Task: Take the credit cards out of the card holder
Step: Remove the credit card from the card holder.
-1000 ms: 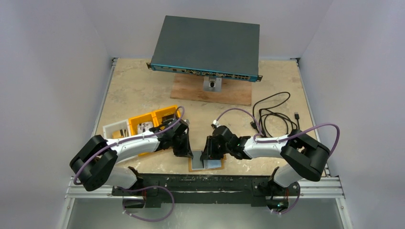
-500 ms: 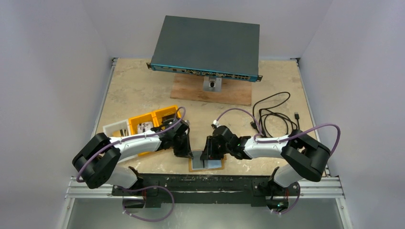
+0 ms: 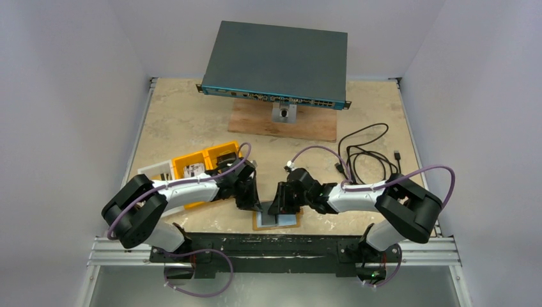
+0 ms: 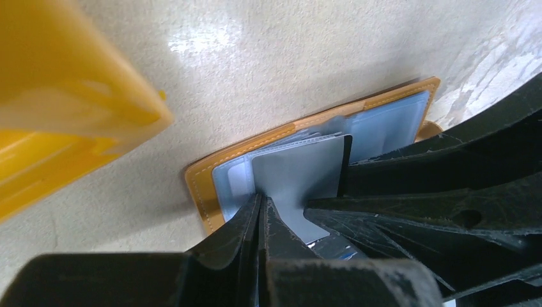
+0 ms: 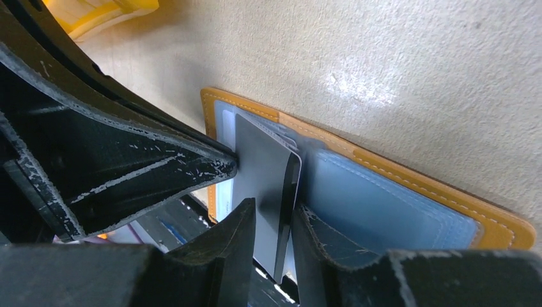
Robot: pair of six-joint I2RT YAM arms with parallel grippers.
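Note:
The tan-orange card holder (image 3: 289, 221) lies open near the table's front edge, its pale blue pockets facing up (image 5: 383, 204). A grey credit card (image 5: 262, 166) stands partly raised out of its left pocket. My right gripper (image 5: 275, 214) is part open around this card, which sits slanted between the narrowly parted fingers. My left gripper (image 4: 261, 199) is shut, and its tips press at the card's (image 4: 300, 173) lower left edge over the holder (image 4: 198, 185). From above, both grippers meet over the holder, left (image 3: 252, 203) and right (image 3: 277, 206). Other cards are hidden.
A yellow compartment tray (image 3: 198, 163) sits just left of the left gripper, close in the left wrist view (image 4: 57, 96). A dark network switch (image 3: 278, 61) rests on a wooden board (image 3: 284, 121) at the back. A black cable (image 3: 367, 150) coils at the right.
The left arm's elbow has shifted a little to the right. Both grippers stay at the holder with the card between them.

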